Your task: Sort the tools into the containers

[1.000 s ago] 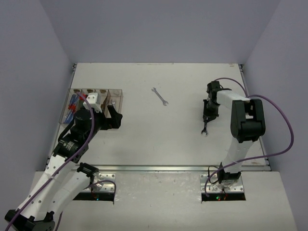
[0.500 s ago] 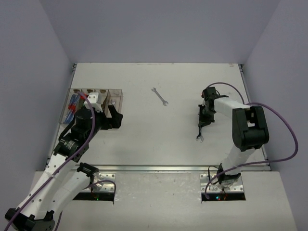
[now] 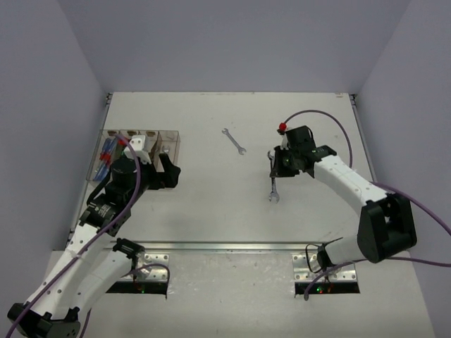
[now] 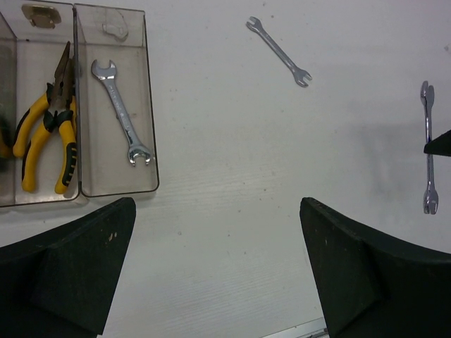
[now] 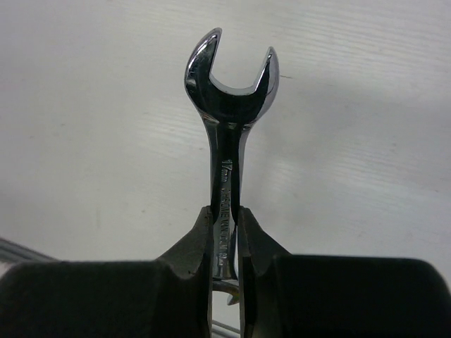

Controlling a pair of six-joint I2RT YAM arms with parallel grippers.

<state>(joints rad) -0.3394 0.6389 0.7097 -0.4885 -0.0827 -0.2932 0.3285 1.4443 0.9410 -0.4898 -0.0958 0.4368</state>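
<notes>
The right gripper (image 5: 225, 229) is clamped on the shank of a silver wrench (image 5: 225, 134). Its two fingers pinch the flat bar near the middle, and the open-end head at one end stands at the top of the wrist view. In the overhead view this gripper (image 3: 276, 166) sits right of centre, with the wrench (image 3: 273, 187) hanging below it toward the lower frame. Whether the tip touches the table (image 3: 211, 211) cannot be told.

The left gripper (image 4: 218, 271) is spread wide with nothing between its fingers, which fill the lower left and lower right corners of its wrist view. Overhead it (image 3: 168, 173) hovers at the lower right corner of the containers (image 3: 172, 135), a row of four clear bins at the left of the frame.

The rightmost bin holds a second wrench (image 4: 121, 113) lying lengthwise. The bin to its left holds yellow-handled pliers (image 4: 46, 141). The far left bin shows blue and red handles (image 3: 105, 153).

A third wrench (image 3: 234, 141) lies loose on the table just above centre, set diagonally, well apart from both grippers and the bins.
</notes>
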